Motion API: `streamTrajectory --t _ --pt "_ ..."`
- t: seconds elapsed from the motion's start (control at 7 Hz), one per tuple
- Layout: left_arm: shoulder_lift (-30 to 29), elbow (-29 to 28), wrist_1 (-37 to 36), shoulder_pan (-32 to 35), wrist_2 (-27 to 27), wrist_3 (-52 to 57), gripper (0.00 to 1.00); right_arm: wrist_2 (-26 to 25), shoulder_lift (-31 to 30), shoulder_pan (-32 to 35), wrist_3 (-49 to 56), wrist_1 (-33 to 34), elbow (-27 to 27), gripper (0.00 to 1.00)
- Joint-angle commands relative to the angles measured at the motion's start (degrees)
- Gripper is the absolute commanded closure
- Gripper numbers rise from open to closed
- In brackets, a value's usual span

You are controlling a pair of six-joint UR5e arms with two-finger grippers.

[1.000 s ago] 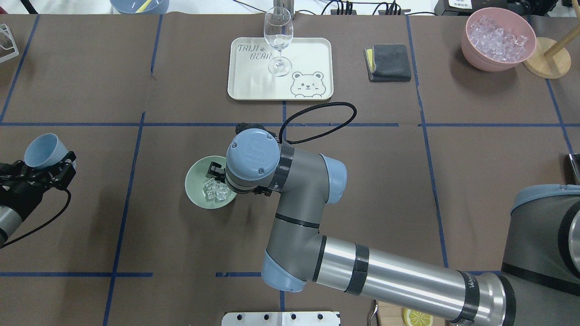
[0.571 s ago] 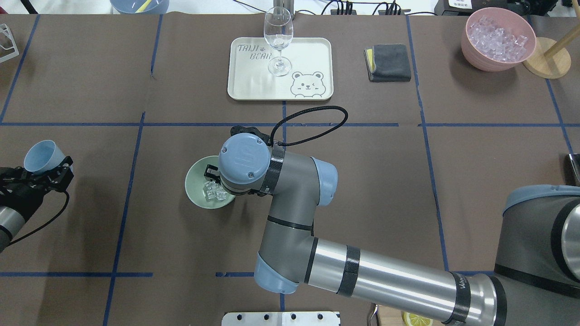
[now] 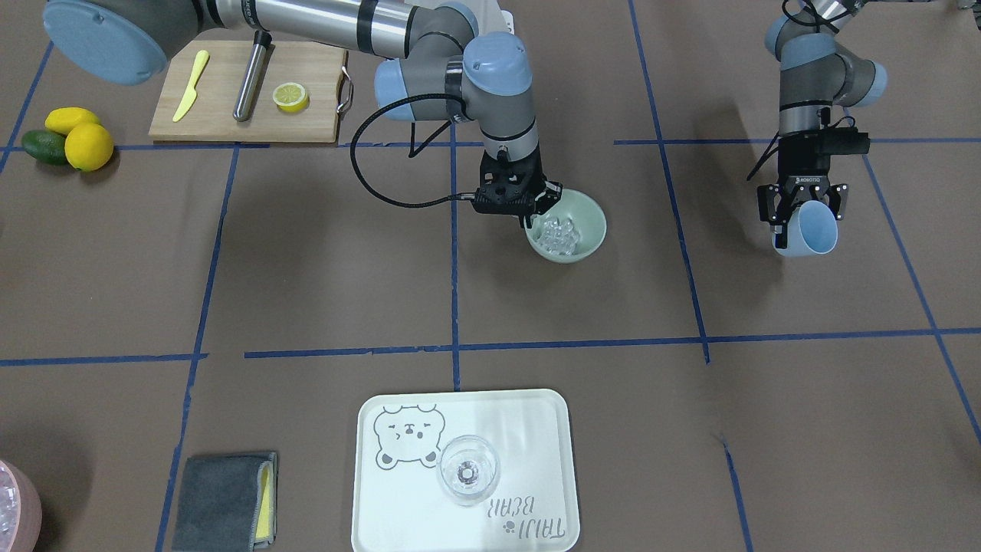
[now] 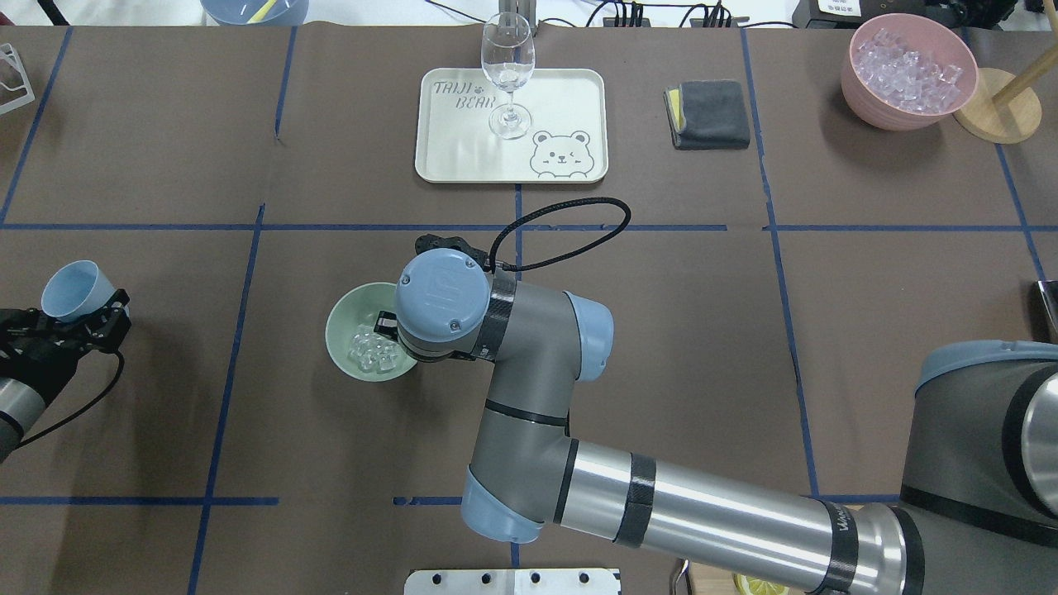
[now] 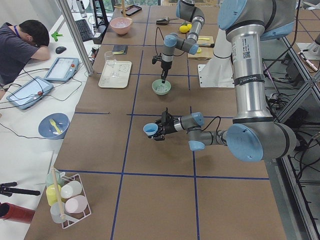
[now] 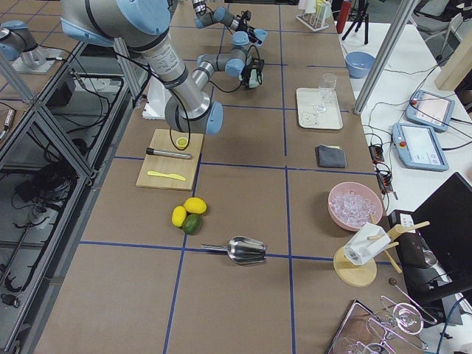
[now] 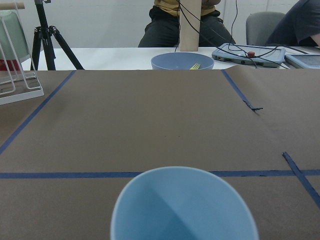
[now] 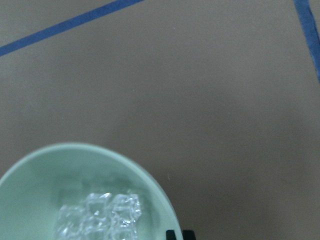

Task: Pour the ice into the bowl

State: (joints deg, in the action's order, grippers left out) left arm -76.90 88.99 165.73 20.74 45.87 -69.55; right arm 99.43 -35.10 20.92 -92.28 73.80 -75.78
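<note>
While pinching the bowl (image 4: 340,329) at its three o'clock rim with the right gripper (image 3: 530,221), nudged it slightly toward nine o'clock overhead, ice (image 4: 370,351) heaped inside, pour seemingly done, left gripper (image 3: 801,211) clasping the empty cup (image 3: 808,231).

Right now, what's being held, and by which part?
Left gripper: light blue cup, by its sides. Right gripper: apparently the green bowl, by its rim.
</note>
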Motion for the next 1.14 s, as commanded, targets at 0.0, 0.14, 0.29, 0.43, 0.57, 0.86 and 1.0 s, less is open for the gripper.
streamTrajectory --t 0.0,0.14,0.29,0.43,0.57,0.86,1.0 --pt "-0.62 -1.80 0.29 -0.09 -1.21 -3.20 1.00 2.51 0.04 2.27 0.00 0.12 -2.70 1.00" --pt "-0.53 -1.45 0.21 0.00 -1.22 -2.87 0.10 4.44 0.04 3.67 0.00 0.20 -3.49 1.00" --pt "-0.36 -0.84 0.20 0.00 -0.78 -2.70 0.00 6.29 0.04 4.73 0.17 0.29 -3.93 1.00" --pt "0.08 -0.83 0.29 0.09 -0.78 -2.35 0.00 7.00 0.04 5.61 0.17 0.29 -4.11 1.00" --pt "0.34 -0.75 0.21 0.09 -0.87 -2.34 0.00 7.10 -0.23 6.06 0.17 0.47 -4.90 1.00" --pt "1.92 2.05 0.12 0.18 -0.43 0.89 0.00 8.94 -0.32 7.29 0.26 0.56 -5.17 1.00" --pt "3.15 4.33 0.12 0.18 0.70 1.00 0.00 9.03 -0.49 7.47 0.26 0.56 -5.17 1.00"
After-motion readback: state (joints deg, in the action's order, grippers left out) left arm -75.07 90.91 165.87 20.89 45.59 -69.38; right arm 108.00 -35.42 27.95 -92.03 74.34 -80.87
